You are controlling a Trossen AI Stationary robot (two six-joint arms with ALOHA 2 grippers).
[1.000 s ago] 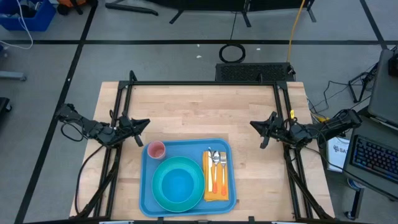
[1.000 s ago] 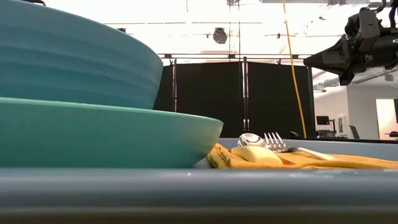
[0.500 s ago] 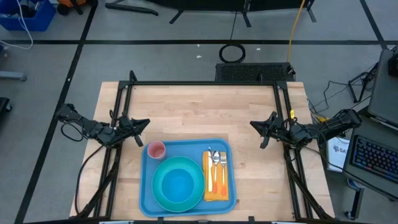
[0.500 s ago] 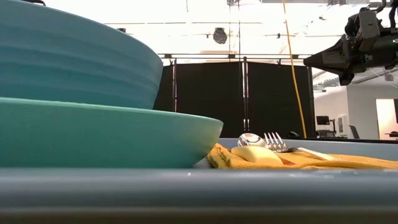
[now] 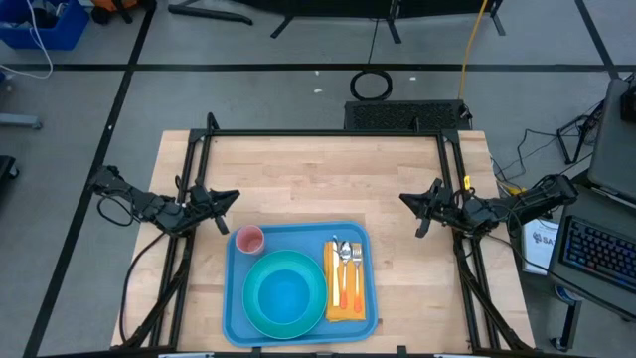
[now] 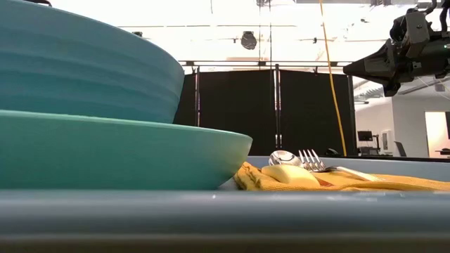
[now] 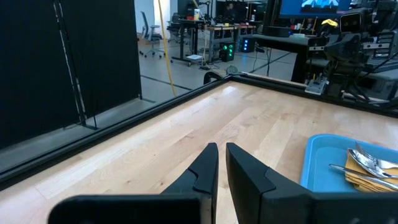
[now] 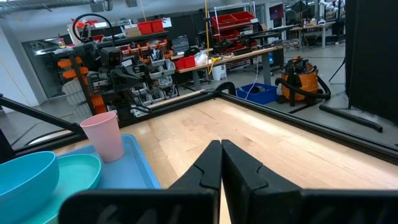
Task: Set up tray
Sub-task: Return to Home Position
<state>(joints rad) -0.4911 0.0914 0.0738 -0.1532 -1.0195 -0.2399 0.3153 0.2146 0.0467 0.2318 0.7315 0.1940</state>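
From above, we see the large flat medium-blue plastic tray (image 5: 235, 298) lying at the near edge of the light wooden table (image 5: 318, 169), between the two arms. A round blue bowl (image 5: 285, 295) sits in its middle, a small pink plastic cup (image 5: 248, 239) in its far left corner, and a folded orange-yellow napkin (image 5: 348, 308) on its right side. The left gripper (image 5: 235, 196) hangs just beyond the tray's far left corner. The right gripper (image 5: 404, 198) hangs to the right, apart from the tray. At table height, we find the bowl resting on a shallow round cyan plate (image 6: 105, 151), with a silver metal spoon (image 6: 283, 157) and a silver metal fork (image 6: 313, 163) lying on the napkin. In the left wrist view the jaws are clenched on nothing, a thin slit between them. In the right wrist view the jaws are likewise pressed together and empty, with the cup to the left.
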